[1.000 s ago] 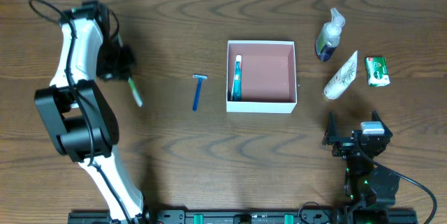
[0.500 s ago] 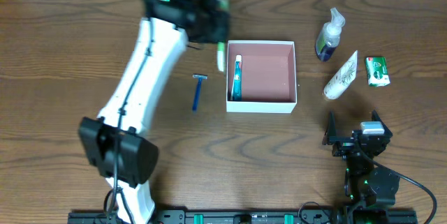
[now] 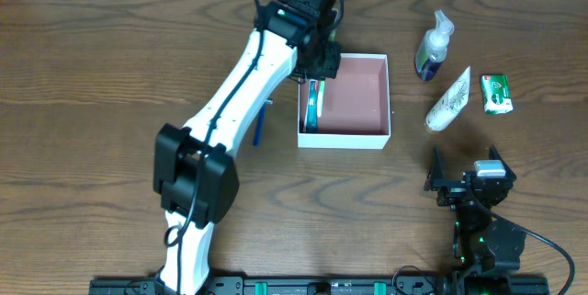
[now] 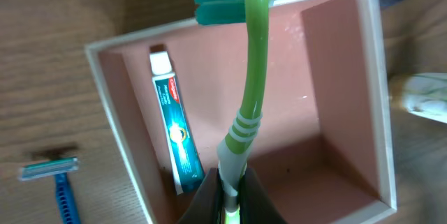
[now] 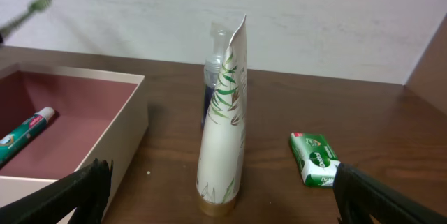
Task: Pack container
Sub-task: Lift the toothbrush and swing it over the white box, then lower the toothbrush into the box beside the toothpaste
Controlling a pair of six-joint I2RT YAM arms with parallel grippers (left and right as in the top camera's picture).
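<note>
Left gripper (image 4: pixel 229 192) was clamped tight on the middle of the green toothbrush (image 4: pixel 250 91), at the bottom middle of the wrist view, with the bristle head pointing off toward the top edge. Grabbing it by the middle made sense to me. Only the handle end hung out over the container (image 3: pixel 358 102), and I'd guess the fingers couldn't yet drop it without bumping a wall.

The container sat a bit above and right of centre in the overhead shot, open side up. The toothpaste (image 4: pixel 174 137) lay flat inside, tucked along one wall, which left most of the pink floor free. The brush was lined up roughly parallel to it, probably so the two would end up side by side. I couldn't tell how high above the floor it was.

The razor (image 4: pixel 47 169) was on the table just outside the container, lower left of the wrist view, so not packed yet.

Right gripper (image 3: pixel 465 164) was spread wide with nothing in it, parked lower right in the overhead. It faced the pump bottle (image 3: pixel 434 45), the white tube (image 3: pixel 450 100) and the green soap bar (image 3: pixel 496 93) at upper right, likely its share of the job.
</note>
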